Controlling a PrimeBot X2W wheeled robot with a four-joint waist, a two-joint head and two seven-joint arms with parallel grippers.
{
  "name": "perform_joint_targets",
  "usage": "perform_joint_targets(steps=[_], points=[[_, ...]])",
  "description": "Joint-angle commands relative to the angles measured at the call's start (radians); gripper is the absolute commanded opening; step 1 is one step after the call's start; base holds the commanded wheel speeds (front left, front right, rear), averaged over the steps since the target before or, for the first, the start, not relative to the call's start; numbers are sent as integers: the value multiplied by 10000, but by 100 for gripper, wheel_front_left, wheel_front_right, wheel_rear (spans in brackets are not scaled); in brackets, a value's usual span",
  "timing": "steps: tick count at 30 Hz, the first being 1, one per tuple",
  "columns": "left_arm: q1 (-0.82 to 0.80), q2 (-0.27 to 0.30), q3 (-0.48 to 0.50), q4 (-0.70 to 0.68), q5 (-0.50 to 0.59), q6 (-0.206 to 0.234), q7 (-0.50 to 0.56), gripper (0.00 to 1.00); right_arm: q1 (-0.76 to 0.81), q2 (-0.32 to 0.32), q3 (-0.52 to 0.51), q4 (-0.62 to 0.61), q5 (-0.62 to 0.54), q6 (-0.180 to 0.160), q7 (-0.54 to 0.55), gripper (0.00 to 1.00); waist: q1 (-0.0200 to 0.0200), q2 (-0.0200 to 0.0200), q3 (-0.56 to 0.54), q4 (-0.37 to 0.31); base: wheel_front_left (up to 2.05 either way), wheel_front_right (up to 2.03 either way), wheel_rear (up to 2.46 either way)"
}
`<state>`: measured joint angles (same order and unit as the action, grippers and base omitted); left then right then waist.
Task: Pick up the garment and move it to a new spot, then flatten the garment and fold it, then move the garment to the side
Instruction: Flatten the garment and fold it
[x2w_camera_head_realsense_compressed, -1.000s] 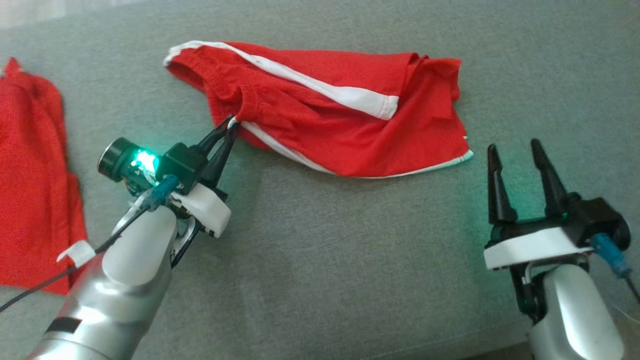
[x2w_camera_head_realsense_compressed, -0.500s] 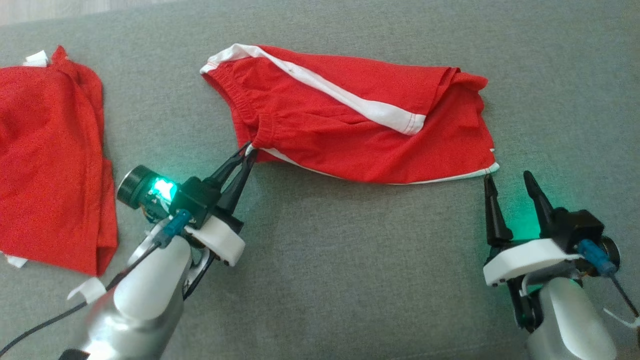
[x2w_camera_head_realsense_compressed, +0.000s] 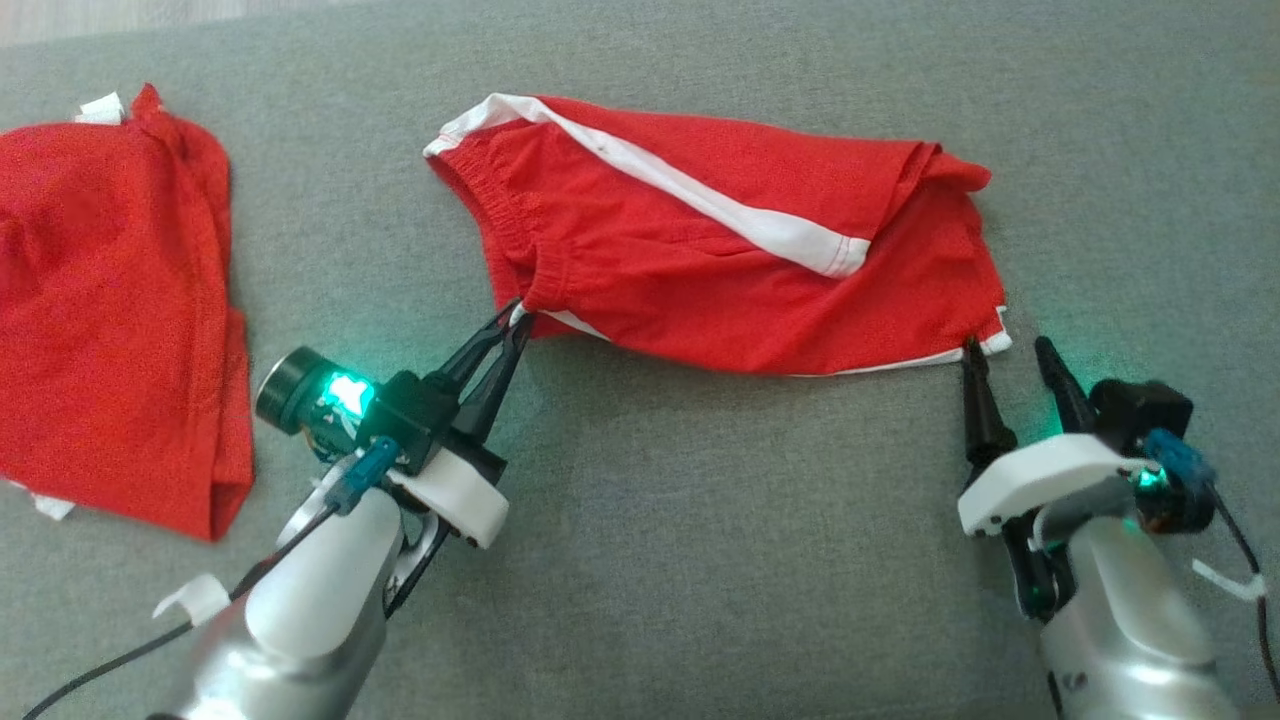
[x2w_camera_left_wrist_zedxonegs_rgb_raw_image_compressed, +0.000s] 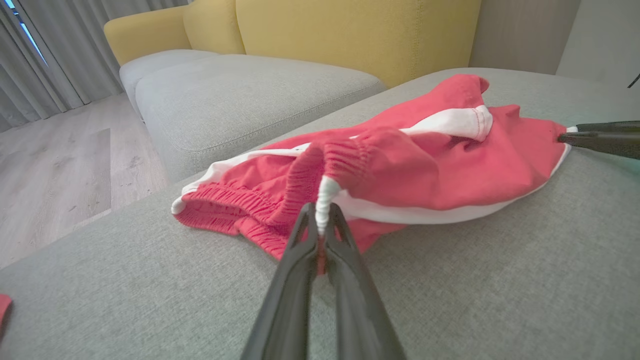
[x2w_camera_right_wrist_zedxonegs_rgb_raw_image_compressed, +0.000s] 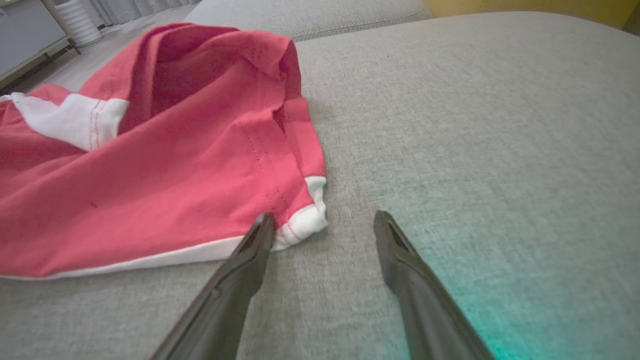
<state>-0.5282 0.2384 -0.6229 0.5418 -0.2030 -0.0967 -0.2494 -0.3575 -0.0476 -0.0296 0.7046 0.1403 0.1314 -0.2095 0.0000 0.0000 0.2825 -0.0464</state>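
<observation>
Work surface noted as a broad grey fabric cushion (x2w_camera_head_realsense_compressed: 700, 560), flat and finely woven, tinted green near each wrist lamp. In the left wrist view a second grey seat cushion (x2w_camera_left_wrist_zedxonegs_rgb_raw_image_compressed: 240, 100) is seen beyond it, backed by a yellow sofa back (x2w_camera_left_wrist_zedxonegs_rgb_raw_image_compressed: 350, 35), with a pale wooden floor (x2w_camera_left_wrist_zedxonegs_rgb_raw_image_compressed: 55, 165) and grey curtains (x2w_camera_left_wrist_zedxonegs_rgb_raw_image_compressed: 50, 60) off to one side. Red shorts (x2w_camera_head_realsense_compressed: 720, 270) with white side stripes are spread across the far middle of the surface, waistband toward the robot's left, leg hems toward its right, and wrinkled rather than flat. The left gripper (x2w_camera_head_realsense_compressed: 515, 318) is clamped together on the near corner of the waistband, where a white stripe ends. The right gripper (x2w_camera_head_realsense_compressed: 1005, 345) is held with fingers apart at the near hem corner; the white-trimmed corner lies just inside the gap, touching one fingertip, not pinched. A second red garment (x2w_camera_head_realsense_compressed: 110, 330) is laid well apart at the far left. The surface's far edge runs just beyond the waistband. Bare fabric is left open before the shorts, between the two arms, and to the right of the hems.
</observation>
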Motion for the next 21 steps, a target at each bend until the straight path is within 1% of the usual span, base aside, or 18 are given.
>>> perform_joint_targets(steps=[1, 8, 9, 10, 11, 16, 21], points=[[-186, 166, 251, -315, -55, 26, -123, 0, -259, -26, 309, -10, -41, -7, 37, 100, 0, 0, 1, 35, 0, 0, 0], [-129, 125, 212, -305, -65, 32, -123, 0, -740, -26, 649, 1002, 13, -7, 9, 100, 0, 0, -21, 226, 0, 0, 0], [-115, 131, 211, -287, -60, 42, -123, 0, -785, -26, 706, 1112, 47, -7, 4, 87, 0, 0, -37, 244, 0, 0, 0], [-101, 132, 213, -268, -62, 51, -123, 0, -827, -26, 753, 1206, 72, -7, -10, 18, 0, 0, -55, 258, 0, 0, 0], [-83, 136, 221, -254, -72, 55, -123, 0, -871, -26, 816, 1270, 78, -7, -44, 0, 0, 0, -77, 266, 0, 0, 0], [97, 228, 266, -238, -120, 54, -124, 0, -1052, -26, 819, 1172, 99, -7, -331, 0, 0, 0, -300, 249, 0, 0, 0], [366, 359, 473, -529, -272, 105, -124, 0, -1014, -26, 761, 349, 176, -7, -482, 0, 0, 0, -711, 147, 0, 0, 0]])
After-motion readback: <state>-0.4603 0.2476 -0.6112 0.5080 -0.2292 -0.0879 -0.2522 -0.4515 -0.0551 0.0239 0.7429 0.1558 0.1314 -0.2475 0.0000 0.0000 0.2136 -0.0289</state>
